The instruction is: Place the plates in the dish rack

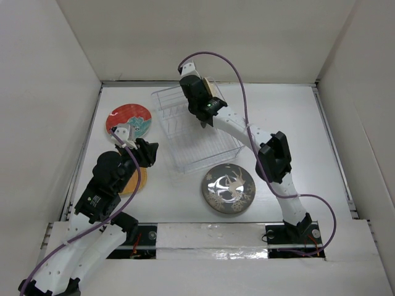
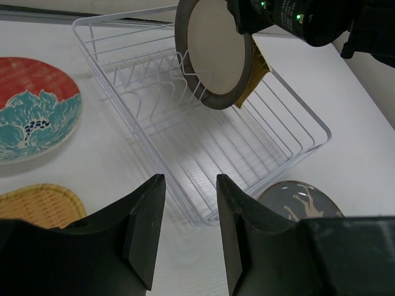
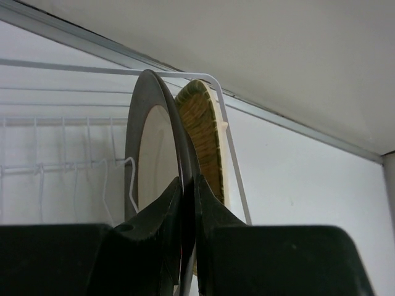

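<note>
My right gripper [image 1: 200, 92] [image 3: 188, 185] is shut on the rim of the silver-rimmed cream plate [image 3: 151, 160] [image 2: 213, 55]. It holds the plate on edge at the far end of the clear dish rack [image 1: 197, 132] [image 2: 203, 154], lower rim among the dividers. The yellow ribbed plate [image 3: 203, 135] [image 2: 256, 74] stands just behind it in the rack. My left gripper [image 1: 151, 153] [image 2: 190, 185] is open and empty, near the rack's near-left corner. On the table lie the red patterned plate [image 1: 128, 120] [image 2: 31, 111], the orange-yellow plate [image 1: 133, 182] [image 2: 37, 200] and the dark swirl plate [image 1: 229, 189] [image 2: 296, 200].
White walls enclose the table on the left, back and right. My left arm [image 1: 102, 185] partly covers the orange-yellow plate. My right arm [image 1: 271, 157] stretches across the table's right half, passing over the rack's right side.
</note>
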Robot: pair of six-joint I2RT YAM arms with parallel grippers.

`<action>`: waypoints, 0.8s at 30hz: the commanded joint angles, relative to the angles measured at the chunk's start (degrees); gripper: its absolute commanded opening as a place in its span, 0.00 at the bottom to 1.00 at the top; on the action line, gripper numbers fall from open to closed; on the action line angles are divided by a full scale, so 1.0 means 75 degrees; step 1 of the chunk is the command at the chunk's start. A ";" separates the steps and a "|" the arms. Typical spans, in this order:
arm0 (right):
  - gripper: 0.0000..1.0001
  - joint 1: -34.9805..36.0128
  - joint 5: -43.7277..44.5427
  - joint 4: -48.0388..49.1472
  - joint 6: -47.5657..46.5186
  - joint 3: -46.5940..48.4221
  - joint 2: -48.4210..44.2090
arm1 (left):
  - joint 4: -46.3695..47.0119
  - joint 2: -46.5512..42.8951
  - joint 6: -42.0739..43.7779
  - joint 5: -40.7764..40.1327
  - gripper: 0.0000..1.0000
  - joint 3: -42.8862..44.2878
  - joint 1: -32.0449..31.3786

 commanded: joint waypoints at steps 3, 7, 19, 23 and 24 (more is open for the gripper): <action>0.00 -0.0254 -0.0686 0.0008 0.2468 -0.0369 -0.0888 | 0.0274 -0.0059 -0.0055 0.0044 0.36 0.0043 -0.0030; 0.43 -0.0558 -0.1060 -0.0308 0.3443 -0.0710 -0.1134 | 0.0262 -0.0082 -0.0067 0.0045 0.38 0.0031 -0.0030; 0.81 -0.0887 -0.3413 0.0110 0.4170 -0.1996 -0.3567 | 0.0250 0.0070 -0.0044 -0.0061 0.40 0.0054 -0.0030; 0.59 -0.1039 -0.4094 0.0825 0.4451 -0.4186 -0.5264 | 0.0238 0.0117 -0.0044 -0.0049 0.38 0.0054 -0.0030; 0.11 -0.1040 -0.4142 0.0944 0.4661 -0.4736 -0.5643 | 0.0238 0.0117 -0.0032 -0.0038 0.37 0.0043 -0.0030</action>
